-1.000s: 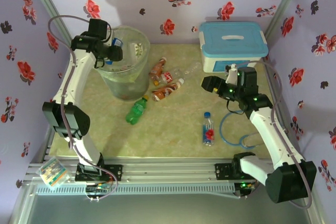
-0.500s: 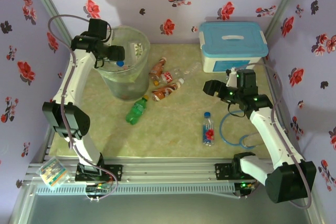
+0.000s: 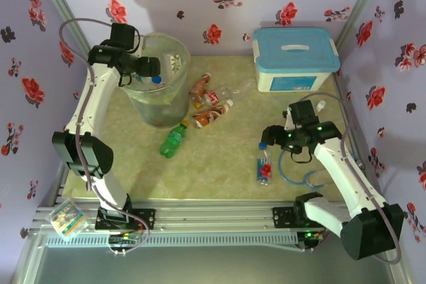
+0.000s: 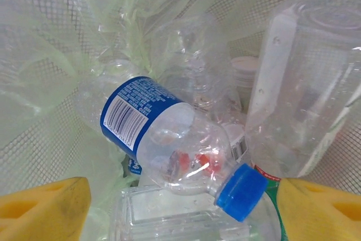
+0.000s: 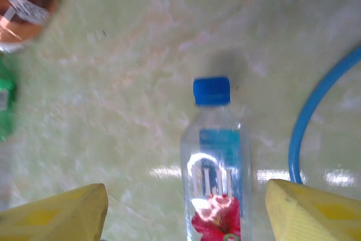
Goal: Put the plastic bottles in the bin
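- The left arm (image 3: 92,101) rises from its base at the near left edge of the table (image 3: 219,171) and folds at the elbow. It then stretches to the far left, with the wrist turned right over the mouth of the bin (image 3: 162,106).
- The left jaws point down into the bin and stand wide open. In the wrist view the yellow fingertips (image 4: 42,210) sit at the two lower corners and hold nothing.
- Below them, inside the bagged bin (image 4: 51,55), a clear bottle with a blue label and blue cap (image 4: 169,139) lies slanted on other clear bottles, free of both fingers.
- The right arm (image 3: 341,167) climbs from the near right base and leans left and inward. Its wrist is bent down over a clear blue-capped bottle with a red flower label (image 3: 264,163), which lies on the table right of centre.
- The right jaws are open. Their yellow fingertips (image 5: 56,215) stand well apart on either side of that bottle (image 5: 217,165), not touching it, and its cap points away from the wrist.
- A blue hose (image 5: 307,122) curves on the table just right of this bottle.
- A green bottle (image 3: 174,140) lies near the bin's foot, and a cluster of orange-brown and clear bottles (image 3: 208,103) lies just right of the bin.
- A white box with a light-blue lid (image 3: 296,58) stands at the far right.
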Controlling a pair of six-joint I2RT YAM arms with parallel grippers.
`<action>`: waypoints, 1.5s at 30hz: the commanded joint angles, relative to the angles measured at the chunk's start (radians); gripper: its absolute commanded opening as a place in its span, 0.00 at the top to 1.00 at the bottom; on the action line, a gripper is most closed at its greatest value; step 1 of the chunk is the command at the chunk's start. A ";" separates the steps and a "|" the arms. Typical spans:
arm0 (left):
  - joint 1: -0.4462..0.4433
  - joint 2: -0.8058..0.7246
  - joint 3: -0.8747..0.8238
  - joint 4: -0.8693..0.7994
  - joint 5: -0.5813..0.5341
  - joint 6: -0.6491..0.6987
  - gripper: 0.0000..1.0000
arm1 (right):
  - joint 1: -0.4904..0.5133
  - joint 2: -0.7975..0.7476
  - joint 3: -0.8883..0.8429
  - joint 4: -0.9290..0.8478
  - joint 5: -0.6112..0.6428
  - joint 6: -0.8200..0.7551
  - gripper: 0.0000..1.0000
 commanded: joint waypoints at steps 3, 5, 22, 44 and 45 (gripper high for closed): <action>-0.020 -0.119 0.063 0.015 0.024 0.002 0.06 | 0.070 0.077 -0.052 -0.002 0.067 0.059 0.17; -0.030 -0.153 0.066 0.012 0.024 0.002 0.03 | 0.084 0.120 -0.049 0.012 0.087 0.067 0.11; -0.191 -0.473 -0.315 0.165 0.070 -0.124 0.00 | 0.183 0.351 -0.038 0.102 0.154 0.119 0.13; -0.251 -0.709 -0.551 0.179 0.073 -0.266 0.00 | 0.189 0.297 0.003 0.122 0.153 0.101 0.44; -0.254 -0.715 -0.552 0.184 0.078 -0.269 0.00 | 0.186 0.282 0.002 0.147 0.140 0.106 0.45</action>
